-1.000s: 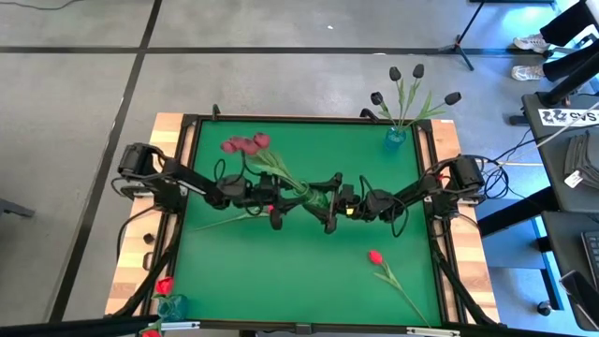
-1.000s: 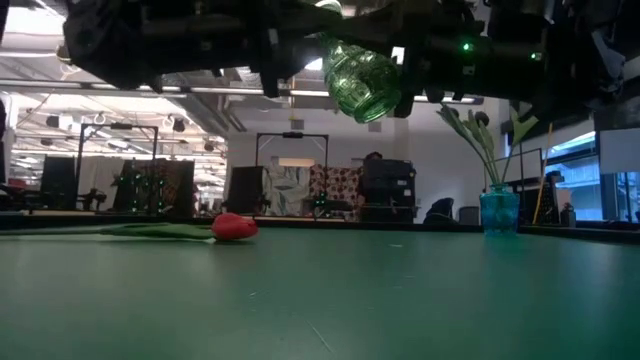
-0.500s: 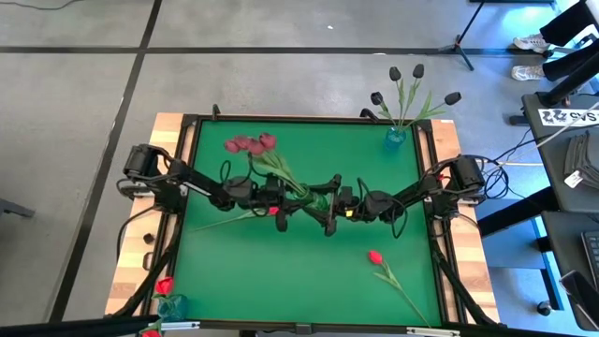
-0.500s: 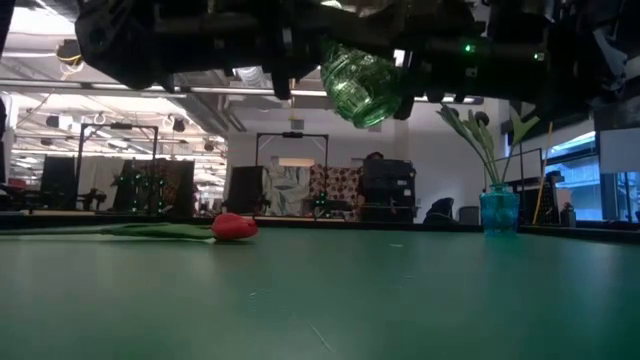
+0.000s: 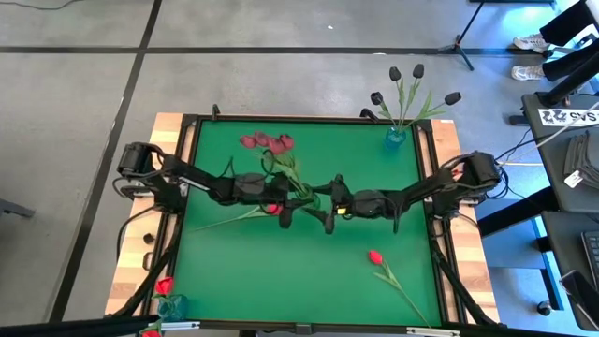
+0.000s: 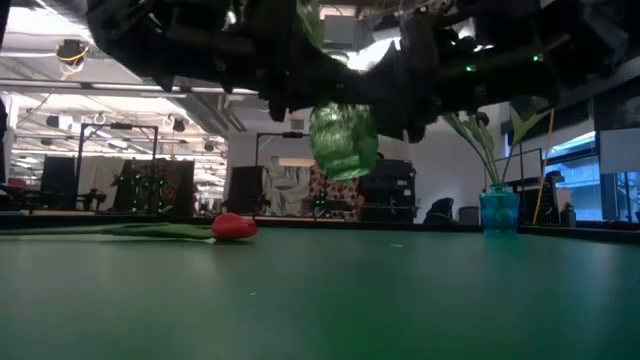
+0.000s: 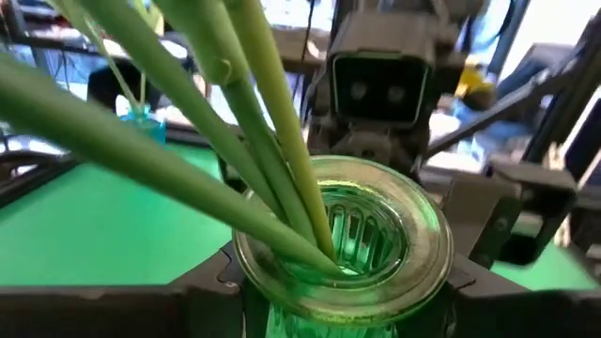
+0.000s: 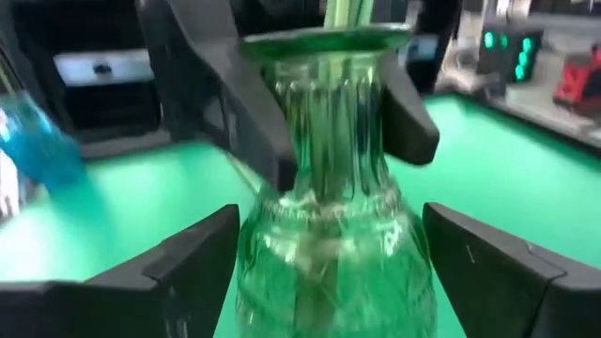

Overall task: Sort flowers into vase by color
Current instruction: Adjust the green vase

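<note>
The green worktop (image 5: 234, 262) carries a red tulip (image 5: 375, 257) at the near right and a second red tulip (image 6: 234, 227) lying flat at the centre left. Above the centre, the left gripper (image 5: 301, 195) clamps the neck of the green glass vase (image 6: 344, 142), which holds pink-red tulips (image 5: 267, 141) and hangs clear of the surface. The right gripper (image 8: 329, 263) stands open around the vase body. A blue vase (image 5: 395, 137) with black tulips (image 5: 412, 82) occupies the far right corner. Beyond lies grey floor (image 5: 281, 84).
</note>
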Controlling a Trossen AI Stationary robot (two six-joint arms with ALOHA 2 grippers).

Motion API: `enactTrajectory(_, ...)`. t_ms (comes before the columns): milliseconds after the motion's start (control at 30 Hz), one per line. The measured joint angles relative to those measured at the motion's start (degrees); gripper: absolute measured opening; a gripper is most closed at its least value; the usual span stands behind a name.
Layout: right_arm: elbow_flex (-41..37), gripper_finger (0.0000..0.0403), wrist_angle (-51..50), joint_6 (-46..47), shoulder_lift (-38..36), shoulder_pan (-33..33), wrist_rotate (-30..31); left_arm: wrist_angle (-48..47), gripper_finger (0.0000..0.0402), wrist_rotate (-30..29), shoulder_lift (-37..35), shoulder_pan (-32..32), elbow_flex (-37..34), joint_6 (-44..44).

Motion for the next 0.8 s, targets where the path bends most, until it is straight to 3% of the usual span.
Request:
enactTrajectory(167, -0.3, 0.0328, -19.8, 2.3, -8.1, 0.1, -0.7, -9.7, 0.0153, -3.2, 0.1, 1.7, 1.9, 4.0)
enactTrajectory(367, -0.3, 0.0328, -39.9, 7.8, -19.7, 0.1, -0.5, -9.1, 0.0153, -3.1, 0.8, 3.1, 2.0, 4.3)
enactTrajectory(600, -0.2, 0.0328, -43.4, 8.4, -26.1, 0.2, 1.0, -7.3, 0.0153, -3.6, 8.4, 2.9, 2.8, 4.1)
enactTrajectory(800, -0.2, 0.0328, -44.6, 8.7, -26.3, 0.2, 1.0, -7.1, 0.0154, -2.8, 9.4, 2.5, 4.5, 4.2)
